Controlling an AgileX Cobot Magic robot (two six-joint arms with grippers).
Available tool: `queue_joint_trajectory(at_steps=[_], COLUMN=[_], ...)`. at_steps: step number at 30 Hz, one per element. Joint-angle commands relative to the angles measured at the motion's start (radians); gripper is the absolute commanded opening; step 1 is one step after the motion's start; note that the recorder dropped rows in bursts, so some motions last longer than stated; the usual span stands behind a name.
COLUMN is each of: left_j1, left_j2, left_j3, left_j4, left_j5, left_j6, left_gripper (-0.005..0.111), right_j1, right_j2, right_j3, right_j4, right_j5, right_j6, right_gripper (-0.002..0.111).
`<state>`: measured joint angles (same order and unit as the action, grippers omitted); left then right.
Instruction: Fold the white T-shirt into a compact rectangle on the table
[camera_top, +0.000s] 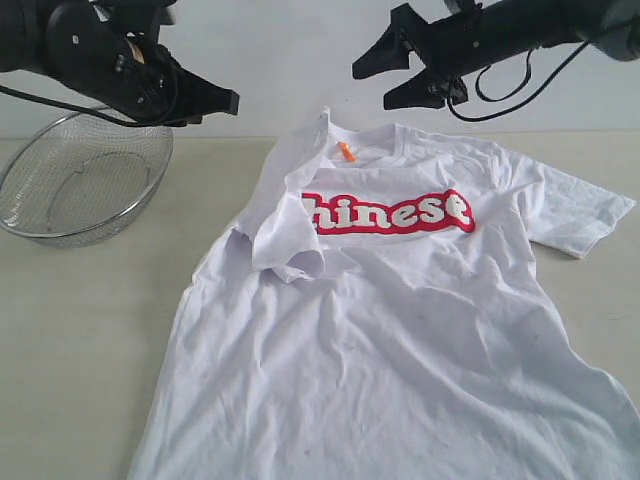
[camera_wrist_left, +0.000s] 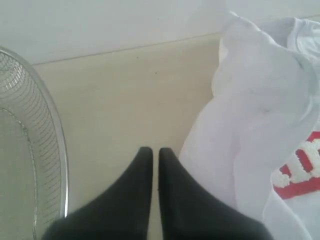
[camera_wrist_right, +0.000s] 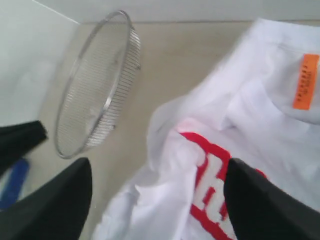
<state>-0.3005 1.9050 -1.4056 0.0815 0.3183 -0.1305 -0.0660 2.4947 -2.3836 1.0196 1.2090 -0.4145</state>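
Note:
The white T-shirt (camera_top: 400, 330) lies spread on the table (camera_top: 100, 330), chest up, red-and-white lettering (camera_top: 400, 212) across it and an orange neck tag (camera_top: 346, 151) at the collar. Its left sleeve (camera_top: 285, 240) is folded inward over the first letter. My left gripper (camera_top: 228, 100) hovers above the table left of the collar, shut and empty; in the left wrist view its tips (camera_wrist_left: 151, 152) sit beside the shirt's edge (camera_wrist_left: 240, 130). Held high near the collar, my right gripper (camera_top: 375, 80) is open and empty, and its wrist view shows the folded sleeve (camera_wrist_right: 185, 200) between the fingers.
A round wire mesh basket (camera_top: 85, 180) stands on the table at the far left, close under the left arm. A pale wall (camera_top: 290, 60) rises behind the table. Bare tabletop lies between basket and shirt.

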Motion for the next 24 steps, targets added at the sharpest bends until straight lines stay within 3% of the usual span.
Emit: queue_joint_trajectory(at_steps=[1,17,24], left_j1=[0.000,0.012,0.012], left_j2=[-0.042,-0.219,-0.274], left_j3=[0.009,0.244,0.316], left_j4=[0.024,0.043,0.043], left_j5=[0.026,-0.041,-0.041], left_j6=[0.007,0.005,-0.005], left_gripper=[0.004,0.004,0.004], right_j1=[0.055,0.136,0.166], right_j2=[-0.082,-0.134,-0.134], right_j3=[0.083,0.465,0.511], right_j4=[-0.130,-0.178,-0.218], right_j5=[0.012,0.012,0.012], right_j6=[-0.026,-0.446,-0.466], right_gripper=[0.066,0.066,0.047])
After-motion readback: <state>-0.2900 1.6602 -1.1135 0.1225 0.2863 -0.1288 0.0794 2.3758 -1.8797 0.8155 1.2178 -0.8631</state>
